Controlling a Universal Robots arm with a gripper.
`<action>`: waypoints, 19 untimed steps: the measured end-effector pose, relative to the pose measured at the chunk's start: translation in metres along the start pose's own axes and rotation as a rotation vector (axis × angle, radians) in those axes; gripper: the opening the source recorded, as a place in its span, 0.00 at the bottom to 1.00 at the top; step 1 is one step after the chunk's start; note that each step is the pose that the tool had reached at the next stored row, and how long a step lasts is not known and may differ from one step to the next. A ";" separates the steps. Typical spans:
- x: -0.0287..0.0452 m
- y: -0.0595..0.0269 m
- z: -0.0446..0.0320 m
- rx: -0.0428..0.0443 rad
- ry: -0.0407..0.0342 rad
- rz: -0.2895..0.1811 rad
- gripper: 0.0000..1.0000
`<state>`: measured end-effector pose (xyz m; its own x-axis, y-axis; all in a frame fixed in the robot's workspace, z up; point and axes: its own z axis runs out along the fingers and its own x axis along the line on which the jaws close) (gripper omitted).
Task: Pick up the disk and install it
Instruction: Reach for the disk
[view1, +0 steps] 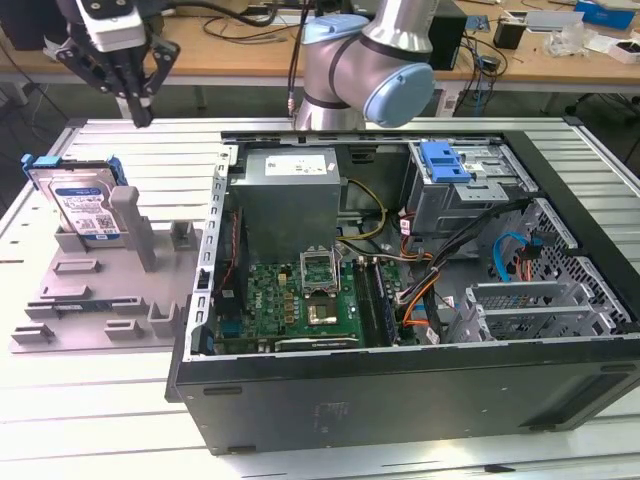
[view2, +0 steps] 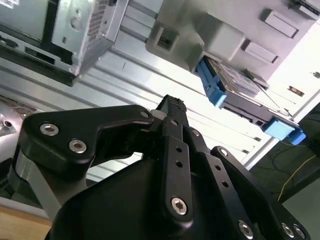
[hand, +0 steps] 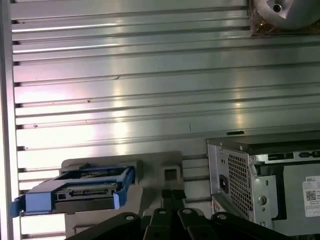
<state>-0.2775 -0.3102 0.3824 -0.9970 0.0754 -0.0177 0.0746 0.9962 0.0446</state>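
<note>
One disk (view1: 85, 208) stands on edge in a grey fixture (view1: 90, 300) at the exterior view's left, with a grey post (view1: 140, 235) in front of it. The gripper (view1: 143, 116) hangs above, apart from the disk, and an open computer case (view1: 400, 390) sits beside the fixture. In the second wrist view the jaws are pressed together and empty. In the first wrist view the disk (hand: 80, 192) lies near the case (hand: 250, 175).

- I see the arm (view1: 372, 55) as round silver-grey tubes, with light blue caps (view1: 398, 98) on the joints.
- A black cable (view1: 292, 60) hangs just beside its base.
- The gripper (view1: 137, 115) is matte black, made of flat angular links under a pale grey block (view1: 108, 22).
- In the second wrist view the links carry silver socket screws (view2: 179, 204), and the fingertip pad (view2: 173, 104) is rough-textured.
</note>
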 end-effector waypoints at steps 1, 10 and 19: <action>0.0057 0.0014 0.0004 0.0000 0.0000 0.000 0.11; 0.0524 0.0128 0.0033 0.0000 0.0000 0.000 0.11; 0.0979 0.0231 0.0054 0.0000 0.0002 0.000 0.11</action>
<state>-0.3732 -0.2796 0.3763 -0.9970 0.0753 -0.0175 0.0744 0.9962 0.0446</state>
